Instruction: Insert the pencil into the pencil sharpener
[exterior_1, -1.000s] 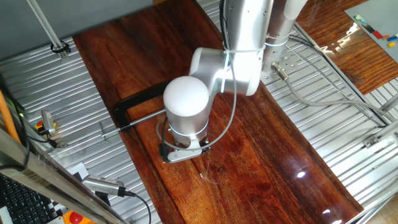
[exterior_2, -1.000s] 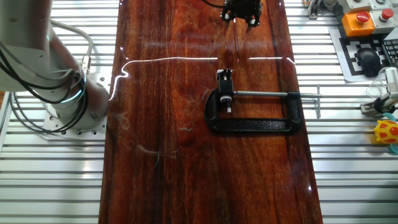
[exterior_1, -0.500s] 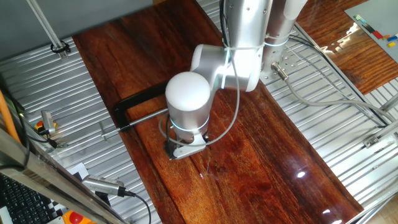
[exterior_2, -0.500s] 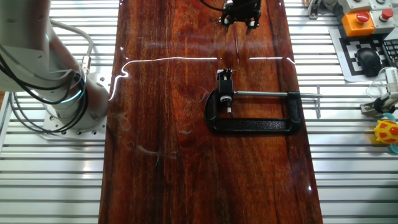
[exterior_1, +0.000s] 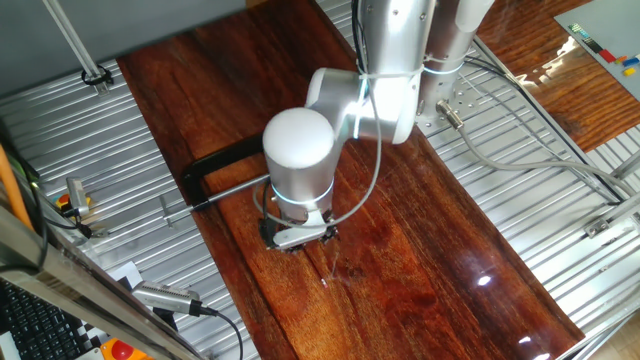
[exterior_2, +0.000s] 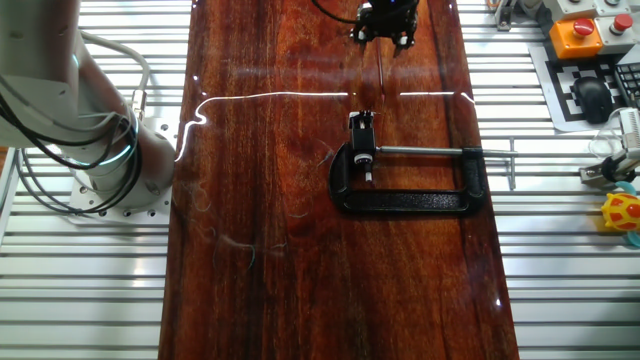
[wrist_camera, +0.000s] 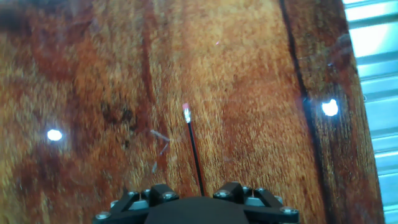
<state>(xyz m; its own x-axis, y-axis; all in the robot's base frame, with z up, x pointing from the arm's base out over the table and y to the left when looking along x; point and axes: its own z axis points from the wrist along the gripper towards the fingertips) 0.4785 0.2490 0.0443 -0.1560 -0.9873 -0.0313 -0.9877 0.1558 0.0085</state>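
While the open tool (exterior_2: 383, 35) hovers above the pencil (exterior_2: 380, 66) on the bench (exterior_2: 270, 200), the sharpener (exterior_2: 361, 122) sits apart, held in a black clamp (exterior_2: 410, 180). Clear wood lies between them.

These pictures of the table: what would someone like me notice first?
Probably the big white robot arm bending over the glossy red-brown wooden table. Next, the black C-shaped clamp lying mid-table, pinching a small white pencil sharpener. At the far edge, the open tool hovers over a thin dark pencil, its pale tip pointing toward the clamp.
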